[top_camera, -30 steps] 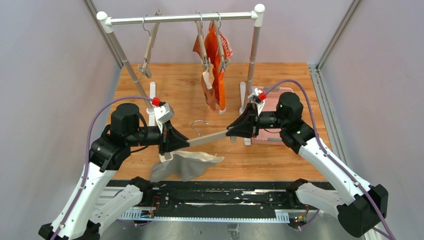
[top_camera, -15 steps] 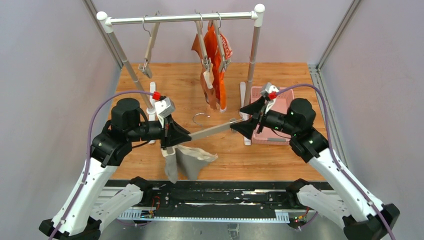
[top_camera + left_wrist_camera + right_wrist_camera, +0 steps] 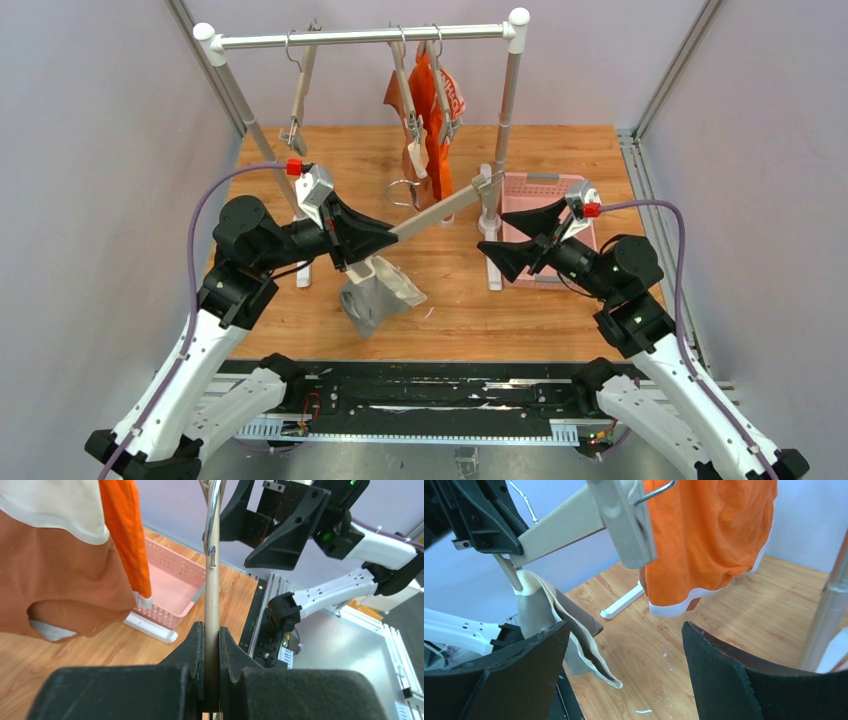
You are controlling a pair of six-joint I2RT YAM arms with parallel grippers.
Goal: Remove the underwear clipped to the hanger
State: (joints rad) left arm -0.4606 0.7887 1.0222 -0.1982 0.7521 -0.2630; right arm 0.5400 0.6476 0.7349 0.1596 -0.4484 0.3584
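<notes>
My left gripper is shut on the beige bar of a hanger, which slants up to the right and ends in a clip. Grey-beige underwear dangles from the hanger's left end, just under that gripper. My right gripper stands open to the right of the hanger, touching nothing. Rust-brown underwear and orange underwear hang clipped on hangers on the rail.
A white clothes rack spans the back of the wooden table, its right post close to the hanger's far end. An empty hanger hangs at the rail's left. A pink basket sits beside the right gripper.
My right gripper opened, let go of the hanger's right end and drew back to the right. The left gripper swung the hanger up and back; the grey-beige underwear now hangs bunched from one end.
</notes>
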